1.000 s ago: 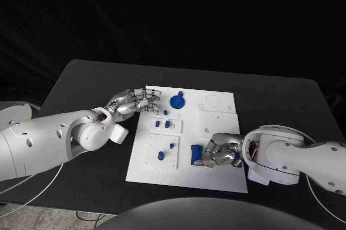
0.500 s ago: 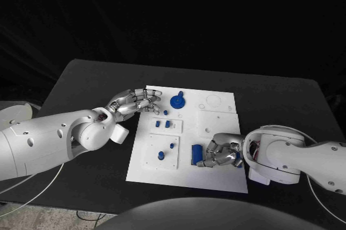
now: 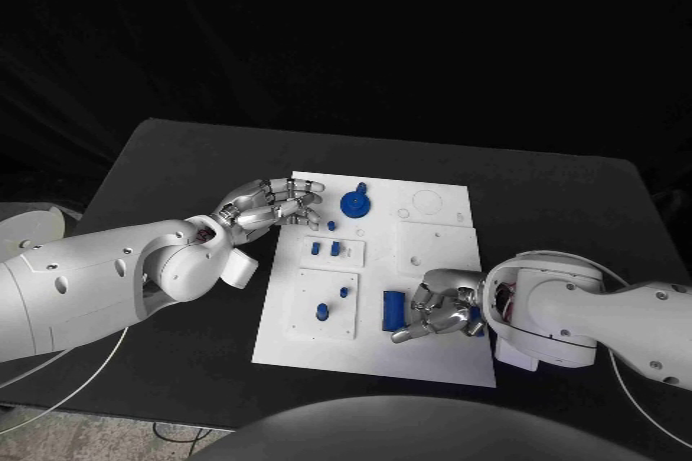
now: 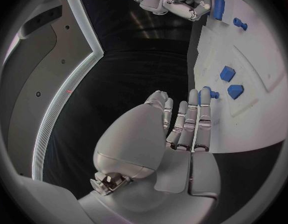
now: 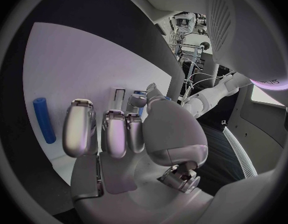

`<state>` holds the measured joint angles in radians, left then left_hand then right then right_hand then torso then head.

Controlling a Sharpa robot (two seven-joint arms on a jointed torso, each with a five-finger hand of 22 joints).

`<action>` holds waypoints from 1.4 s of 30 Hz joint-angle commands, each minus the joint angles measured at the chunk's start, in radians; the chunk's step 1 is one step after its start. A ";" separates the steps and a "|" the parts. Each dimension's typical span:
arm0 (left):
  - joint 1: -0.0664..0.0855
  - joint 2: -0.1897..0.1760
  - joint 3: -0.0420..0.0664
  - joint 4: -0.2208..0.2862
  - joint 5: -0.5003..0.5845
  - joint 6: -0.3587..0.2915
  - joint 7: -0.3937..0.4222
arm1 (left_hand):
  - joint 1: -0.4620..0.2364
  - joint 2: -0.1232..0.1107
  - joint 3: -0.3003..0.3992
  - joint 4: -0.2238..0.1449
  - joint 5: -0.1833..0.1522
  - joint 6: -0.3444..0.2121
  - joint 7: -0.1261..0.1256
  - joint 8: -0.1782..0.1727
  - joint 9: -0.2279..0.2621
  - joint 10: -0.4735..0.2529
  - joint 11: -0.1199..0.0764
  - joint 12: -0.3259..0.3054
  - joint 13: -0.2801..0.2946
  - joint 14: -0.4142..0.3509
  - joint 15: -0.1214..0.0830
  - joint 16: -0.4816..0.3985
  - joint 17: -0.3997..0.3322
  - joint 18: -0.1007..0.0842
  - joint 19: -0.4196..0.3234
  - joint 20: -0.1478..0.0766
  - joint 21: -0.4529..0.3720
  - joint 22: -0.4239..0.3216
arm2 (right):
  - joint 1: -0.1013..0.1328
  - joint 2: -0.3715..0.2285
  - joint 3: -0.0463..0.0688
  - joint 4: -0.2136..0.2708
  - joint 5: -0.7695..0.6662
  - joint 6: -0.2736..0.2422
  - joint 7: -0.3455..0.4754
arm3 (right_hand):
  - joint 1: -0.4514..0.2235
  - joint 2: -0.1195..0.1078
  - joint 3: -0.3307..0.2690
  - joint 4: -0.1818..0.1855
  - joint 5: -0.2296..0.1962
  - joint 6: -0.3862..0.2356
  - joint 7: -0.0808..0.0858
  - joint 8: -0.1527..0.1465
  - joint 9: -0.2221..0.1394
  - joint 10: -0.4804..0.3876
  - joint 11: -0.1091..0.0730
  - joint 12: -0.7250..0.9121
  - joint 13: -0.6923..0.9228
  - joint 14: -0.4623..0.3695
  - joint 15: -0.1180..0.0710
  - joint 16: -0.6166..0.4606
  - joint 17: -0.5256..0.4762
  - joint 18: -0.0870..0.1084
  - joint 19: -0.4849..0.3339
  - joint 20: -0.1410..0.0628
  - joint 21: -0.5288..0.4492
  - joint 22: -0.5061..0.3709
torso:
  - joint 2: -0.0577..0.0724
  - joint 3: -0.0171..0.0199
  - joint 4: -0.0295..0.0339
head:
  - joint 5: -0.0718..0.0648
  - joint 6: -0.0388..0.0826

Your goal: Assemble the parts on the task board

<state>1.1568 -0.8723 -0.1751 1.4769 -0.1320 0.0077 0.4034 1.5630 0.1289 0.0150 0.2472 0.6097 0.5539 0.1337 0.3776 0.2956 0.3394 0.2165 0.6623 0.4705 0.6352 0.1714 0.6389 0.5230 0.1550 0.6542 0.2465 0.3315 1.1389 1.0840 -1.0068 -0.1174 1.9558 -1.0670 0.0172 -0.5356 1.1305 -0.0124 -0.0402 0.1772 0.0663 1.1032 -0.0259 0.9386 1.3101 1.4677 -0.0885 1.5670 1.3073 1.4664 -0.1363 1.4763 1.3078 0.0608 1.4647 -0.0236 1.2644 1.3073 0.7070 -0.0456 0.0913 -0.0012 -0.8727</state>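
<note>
The white task board lies mid-table. A blue bar lies flat on its near part, and my right hand hovers over the board just right of it, fingers bent down, nothing plainly held. The bar lies beside the fingers, and a small blue piece sits by the thumb tip. My left hand hovers at the board's far left edge, fingers loosely curled and holding nothing. Its fingertips hover near a small blue peg; the peg stands on the board.
A round blue part with a knob stands at the board's far end. Two small blue blocks sit in a raised white plate. Two more blue pieces sit on the near left plate. Black table surrounds the board.
My right hand has hardly moved, staying beside the blue bar. The left hand has hardly moved.
</note>
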 commanded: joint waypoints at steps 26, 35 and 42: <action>-0.001 -0.009 0.000 0.005 0.004 0.016 0.001 | 0.009 0.000 0.011 -0.002 0.005 0.001 0.009 0.004 -0.002 0.006 0.005 0.007 -0.002 -0.010 0.001 0.007 -0.001 -0.008 -0.009 -0.001 -0.006 0.004 | 0.136 -0.156 0.004 0.009 -0.020 -0.013 -0.052 | -0.369 0.111 -0.227 0.116 0.024 -0.120 0.025 -0.453 -0.178 0.103 0.022 0.004 0.263 0.077 0.013 0.023 0.106 -0.001 0.011 0.014 0.034 0.184 | 0.000 -0.0015 0.0010 | -0.001 0.000; -0.001 -0.009 0.000 0.006 0.004 0.015 0.001 | 0.009 0.000 0.011 -0.002 0.005 0.001 0.009 0.004 -0.002 0.006 0.005 0.007 -0.002 -0.010 0.001 0.007 -0.001 -0.008 -0.009 -0.001 -0.006 0.004 | 0.140 -0.185 0.000 -0.029 -0.173 0.053 -0.089 | -0.213 0.121 -0.244 0.101 0.344 -0.082 0.035 -0.556 -0.283 0.103 0.031 0.004 0.263 0.076 0.021 0.022 0.104 -0.002 0.012 0.021 0.042 0.185 | -0.001 -0.0003 0.0010 | -0.002 0.000; -0.001 -0.009 0.000 0.006 0.004 0.016 0.000 | 0.009 -0.002 0.012 -0.003 0.005 0.003 0.009 0.005 -0.002 0.008 0.005 0.008 -0.003 -0.009 0.001 0.008 -0.001 -0.009 -0.010 -0.002 -0.006 0.005 | 0.121 -0.191 -0.002 -0.031 -0.255 0.078 -0.098 | -0.158 0.109 -0.245 0.096 0.402 -0.071 0.036 -0.577 -0.304 0.103 0.032 0.004 0.263 0.075 0.022 0.021 0.101 -0.003 0.013 0.022 0.046 0.187 | -0.001 -0.0005 0.0010 | -0.006 0.000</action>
<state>1.1566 -0.8827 -0.1757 1.4802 -0.1319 0.0102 0.3997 1.5631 0.1289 0.0187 0.2436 0.6096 0.5576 0.1374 0.3775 0.2948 0.3430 0.2201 0.6664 0.4686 0.6352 0.1714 0.6428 0.5231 0.1551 0.6506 0.2429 0.3315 1.1431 1.2093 -1.1970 -0.1189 1.9244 -1.2314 0.0481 -0.6103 0.9624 0.0933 -0.2866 0.2803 0.4629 1.0232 0.0095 0.3669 1.0084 1.4676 -0.0632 1.5670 1.3079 1.4663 -0.1215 1.4939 1.3075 0.0608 1.4645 -0.0086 1.3067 1.3077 0.7060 -0.0463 0.0918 -0.0065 -0.8727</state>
